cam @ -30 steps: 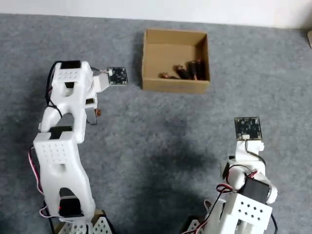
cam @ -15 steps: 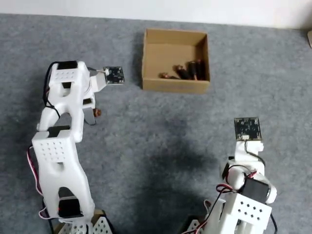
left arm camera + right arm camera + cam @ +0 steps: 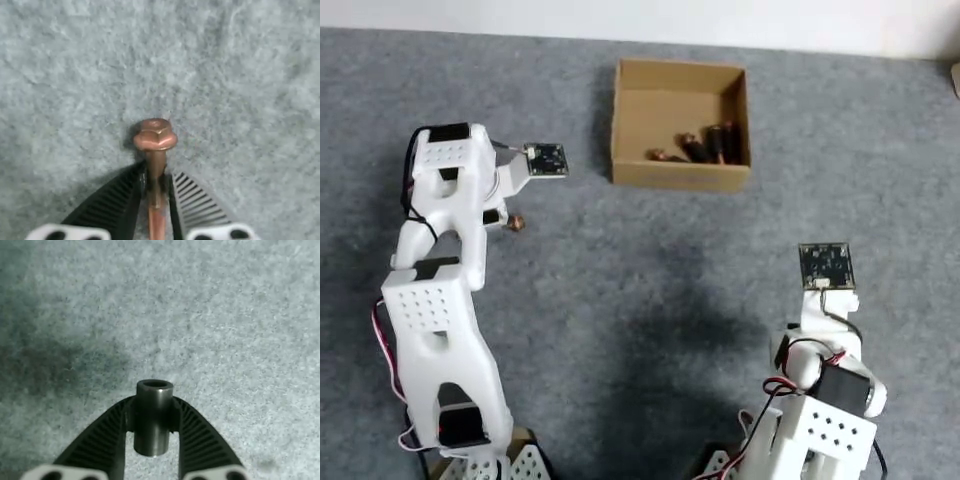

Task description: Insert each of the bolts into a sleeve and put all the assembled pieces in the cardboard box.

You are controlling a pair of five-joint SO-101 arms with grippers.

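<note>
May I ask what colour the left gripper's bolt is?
The flanged metal bolt is coppery; left wrist view.

The left arm and right arm are white plastic shells dotted with grids of small holes. Red, black and white cables loop at the joints. Dark square circuit boards sit at the wrists; the fingers are black and ribbed.

Cardboard box sits far centre on the bench, with the assembled pieces in its near-right part. Left tool is left of the box and nearer, bolt clamped between the fingers, head past the tips. Right tool is near right, in front of the box, well apart, with the sleeve gripped between the fingers, open end outward.
</note>
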